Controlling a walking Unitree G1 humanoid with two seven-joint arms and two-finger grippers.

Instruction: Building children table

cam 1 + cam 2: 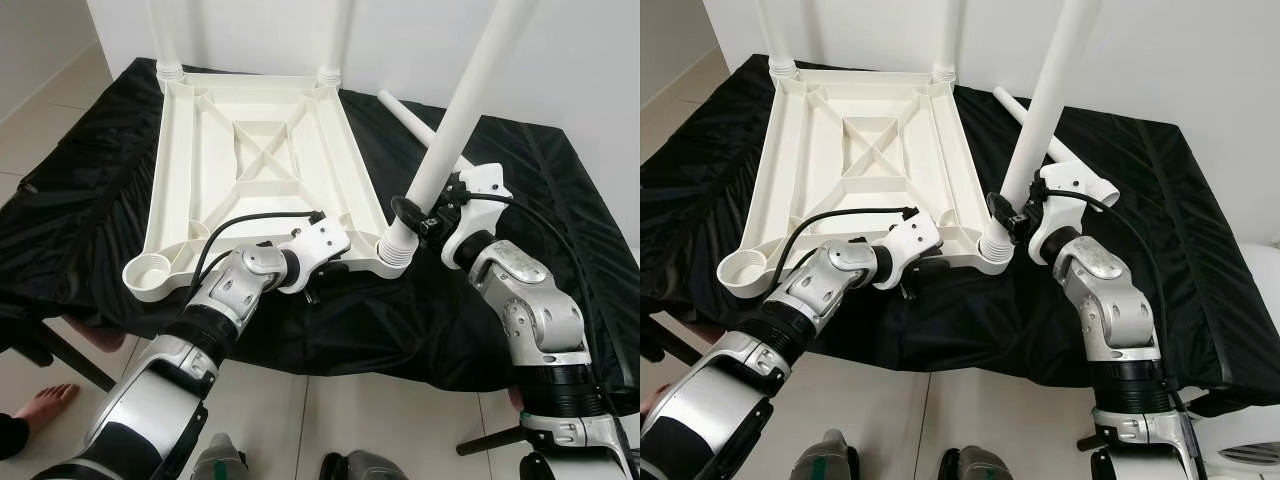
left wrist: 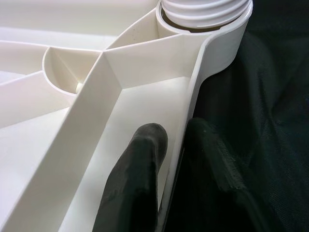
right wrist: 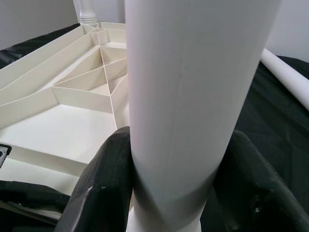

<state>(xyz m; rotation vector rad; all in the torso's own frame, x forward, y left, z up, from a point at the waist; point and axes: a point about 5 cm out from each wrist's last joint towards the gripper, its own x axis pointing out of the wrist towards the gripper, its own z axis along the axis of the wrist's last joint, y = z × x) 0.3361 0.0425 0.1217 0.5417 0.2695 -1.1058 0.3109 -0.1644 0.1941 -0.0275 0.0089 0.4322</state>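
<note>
Item: white plastic tabletop (image 1: 255, 165), lying upside down on the black-draped counter (image 1: 560, 200). Your left claw (image 2: 171, 159) is pinching its near rim. Your right claw (image 3: 178, 188) is clamping the leg (image 1: 455, 130) at the near right corner socket. Likely light, stiff, slippery; grip low.

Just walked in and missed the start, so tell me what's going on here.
The robot is assembling a white plastic children's table, whose tabletop lies upside down on a black cloth. The right gripper is shut on a table leg standing in the near right corner socket. The left gripper pinches the tabletop's near rim. Two far legs are in, one leg lies loose, and the near left socket is empty.
</note>
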